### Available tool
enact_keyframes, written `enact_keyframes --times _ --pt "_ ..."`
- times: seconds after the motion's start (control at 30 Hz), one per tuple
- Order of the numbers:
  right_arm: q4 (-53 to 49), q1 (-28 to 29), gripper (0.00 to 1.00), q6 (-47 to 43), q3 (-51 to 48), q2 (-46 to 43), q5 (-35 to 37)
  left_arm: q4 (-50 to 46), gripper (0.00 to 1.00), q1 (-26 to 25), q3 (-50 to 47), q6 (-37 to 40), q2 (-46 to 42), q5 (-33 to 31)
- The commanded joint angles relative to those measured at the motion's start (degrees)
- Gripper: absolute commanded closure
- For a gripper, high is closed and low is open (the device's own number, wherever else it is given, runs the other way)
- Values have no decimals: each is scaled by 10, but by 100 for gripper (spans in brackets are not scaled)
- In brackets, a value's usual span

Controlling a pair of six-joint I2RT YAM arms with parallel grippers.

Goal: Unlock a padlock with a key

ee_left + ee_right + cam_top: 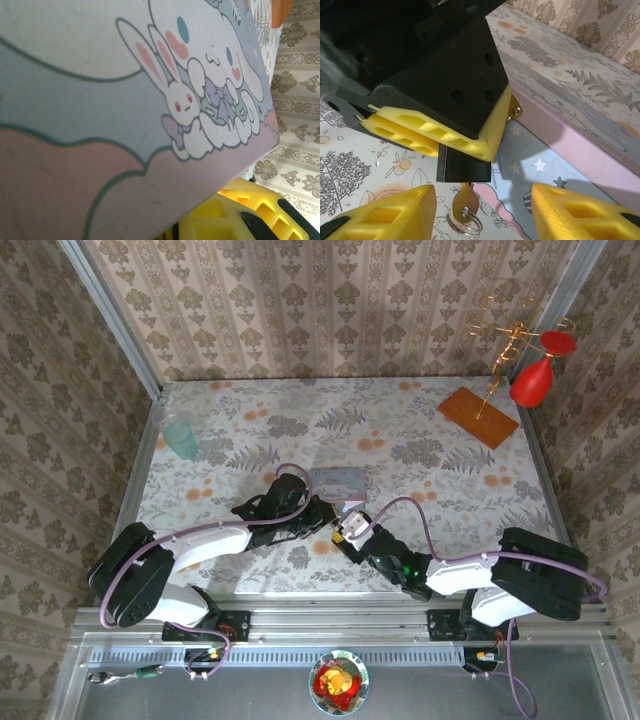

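The small black padlock (pixel 462 162) sticks out from under the yellow fingers (pixel 420 130) of my left gripper (pixel 325 520), which is shut on it. Its shackle is hidden by that gripper. A brass key (pixel 465 200) on a silvery ring (pixel 465 224) sits in the keyhole at the lock's underside. My right gripper (pixel 480 217) is open, one finger on each side of the key and touching neither key nor ring. From above, the right gripper (pixel 348 537) meets the left just in front of the pastel cartoon tin (pixel 337 482).
The tin (pixel 150 100) lies right behind the lock, its brass hasp (pixel 514 109) beside the left finger. A teal cup (pixel 181 438) stands far left. A wooden board (pixel 478 417) with a gold stand and red bulb (pixel 533 380) is far right.
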Motion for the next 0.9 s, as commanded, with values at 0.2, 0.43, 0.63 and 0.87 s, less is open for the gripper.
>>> enact_keyframes --times 0.2,0.43,0.63,0.87 --pt "42 5 59 1 16 43 55 23 100 -5 -3 -5 -28 7" --pt "63 14 64 0 21 61 64 22 100 -6 1 -3 -22 7" --pt "61 18 70 3 32 71 65 23 100 -9 2 -4 -17 5" --pt "60 19 89 32 33 69 55 25 100 -9 -2 -1 -15 1"
